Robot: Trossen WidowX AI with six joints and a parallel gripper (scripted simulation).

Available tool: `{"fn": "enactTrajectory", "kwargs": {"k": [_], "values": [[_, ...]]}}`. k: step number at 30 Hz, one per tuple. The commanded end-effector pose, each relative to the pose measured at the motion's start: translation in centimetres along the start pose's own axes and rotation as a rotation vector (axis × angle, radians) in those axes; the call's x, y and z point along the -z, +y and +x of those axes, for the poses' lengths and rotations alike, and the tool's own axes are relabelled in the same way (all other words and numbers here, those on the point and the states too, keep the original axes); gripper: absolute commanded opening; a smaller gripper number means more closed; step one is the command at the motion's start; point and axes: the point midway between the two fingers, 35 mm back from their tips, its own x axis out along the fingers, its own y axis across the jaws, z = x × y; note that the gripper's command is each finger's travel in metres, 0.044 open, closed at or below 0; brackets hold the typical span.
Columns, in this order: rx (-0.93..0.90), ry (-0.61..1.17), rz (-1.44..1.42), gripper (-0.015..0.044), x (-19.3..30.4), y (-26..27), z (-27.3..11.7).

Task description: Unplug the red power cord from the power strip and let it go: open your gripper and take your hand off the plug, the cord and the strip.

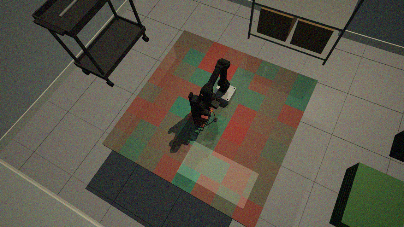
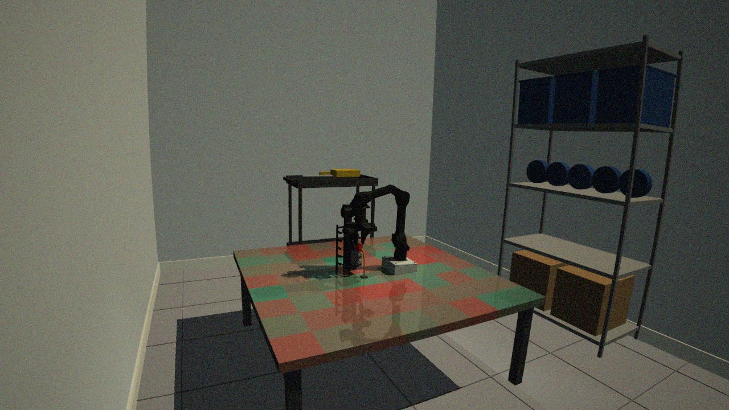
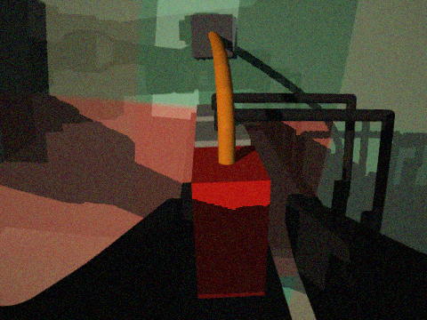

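The arm reaches out from its white base plate (image 2: 398, 266) on the checkered table (image 2: 387, 316), bends over at the elbow and points its gripper (image 2: 356, 238) straight down beside the upright black power strip (image 2: 348, 257). The strip stands near the middle of the table, with a thin black ladder-like frame (image 2: 338, 247) just beside it on the far side from the arm.

The red plug (image 2: 359, 248) sits against the side of the strip, low under the wrist. From across the room it is a small red spot, and I cannot tell how deep it sits in the socket.

Close up, the gripper (image 3: 233, 210) straddles the plug (image 3: 230, 231). The dark fingers stand partly apart, one on each side of the red block. On the right side a strip of table shows between finger and plug, so they flank it without clamping it.

An orange-red cord (image 3: 223, 101) rises out of the plug's end face and curves away to a small grey block (image 3: 213, 36) lying on the table. The frame's black bars (image 3: 356, 119) run just to the right of the cord.

From above, the wrist covers most of the plug (image 1: 202, 117), and a loop of cord (image 1: 213, 116) peeks out beside it.
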Motion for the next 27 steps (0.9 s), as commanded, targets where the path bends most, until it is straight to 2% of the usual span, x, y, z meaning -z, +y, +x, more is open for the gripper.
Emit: {"fn": "enactTrajectory", "kwargs": {"k": [1, 21, 24, 27], "values": [[-0.004, 0.005, -0.003, 0.016, 0.3, 0.1, 0.1], [-0.004, 0.005, -0.003, 0.016, 0.3, 0.1, 1.2], [0.003, 0.001, 0.0, 0.0081, 0.2, -0.1, 1.0], [0.003, 0.001, 0.0, 0.0061, 0.2, -0.1, 1.0]]}}
